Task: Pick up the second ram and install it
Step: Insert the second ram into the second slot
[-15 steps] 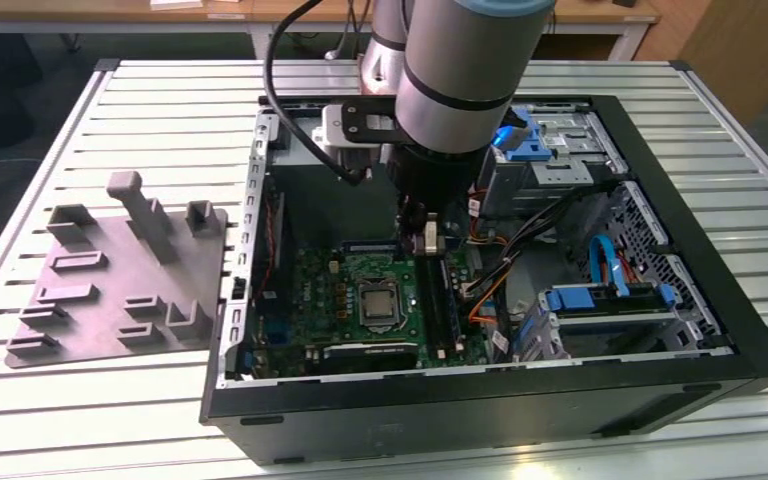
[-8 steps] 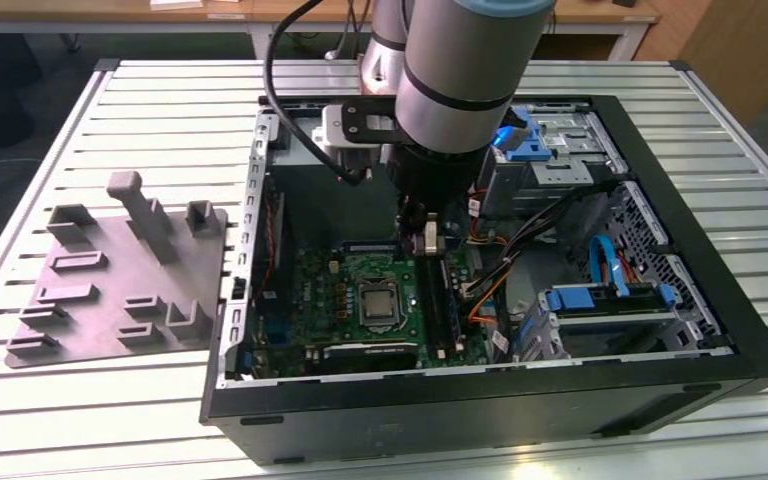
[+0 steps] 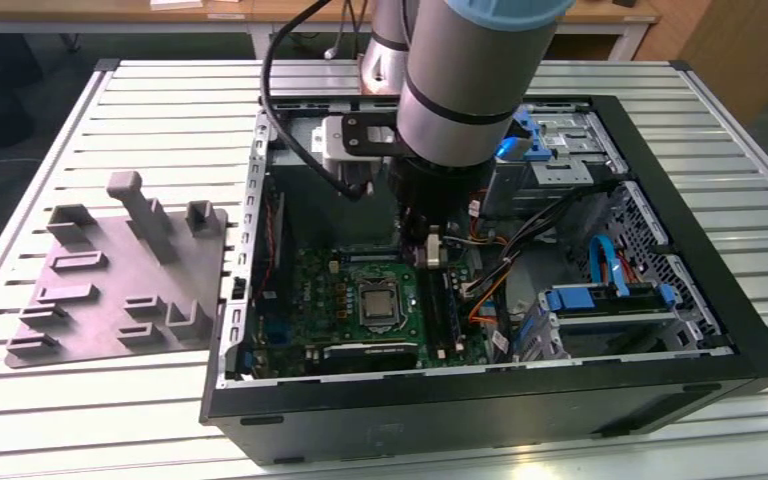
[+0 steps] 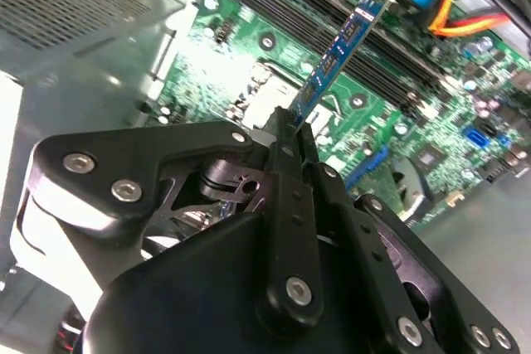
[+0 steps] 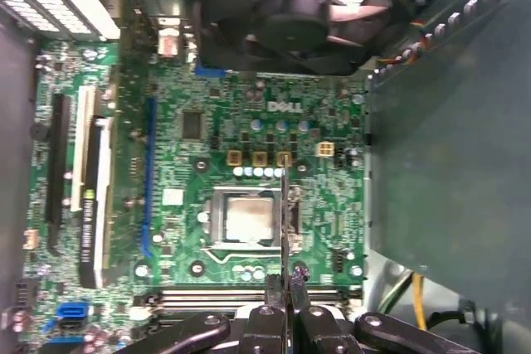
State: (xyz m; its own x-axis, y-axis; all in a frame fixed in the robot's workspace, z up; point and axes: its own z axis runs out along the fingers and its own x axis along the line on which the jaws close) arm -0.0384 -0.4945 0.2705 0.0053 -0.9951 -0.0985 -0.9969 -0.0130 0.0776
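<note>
1. White slatted metal table [image 3: 157, 100] carries everything in the scene.
2. Black open PC case [image 3: 491, 420] lies flat on the table toward the exterior view's right, insides facing up.
3. Grey-silver robot arm [image 3: 471, 80] w/ a pale blue cap comes from the far side and reaches down into the case.
4. Grey plastic fixture plate w/ upright blocks [image 3: 104, 290] lies on the table at the exterior view's left, just beside the case and well apart from the arm.
5. Green motherboard [image 3: 344, 300] covers the case floor, w/ a square silver CPU socket [image 3: 381, 303] near its middle.
6. Black gripper [image 4: 294, 126] hangs low over the board, fingers pinched narrow on the stick.
7. Second ram [image 4: 340, 47], a thin flat stick w/ blue marks, is held edge-on and juts past the fingertips over the board. In the first wrist view it's a thin dark line beside the socket. Long black memory slots [image 5: 207, 296] lie near the gripper. Can't tell if the stick touches one.
</note>
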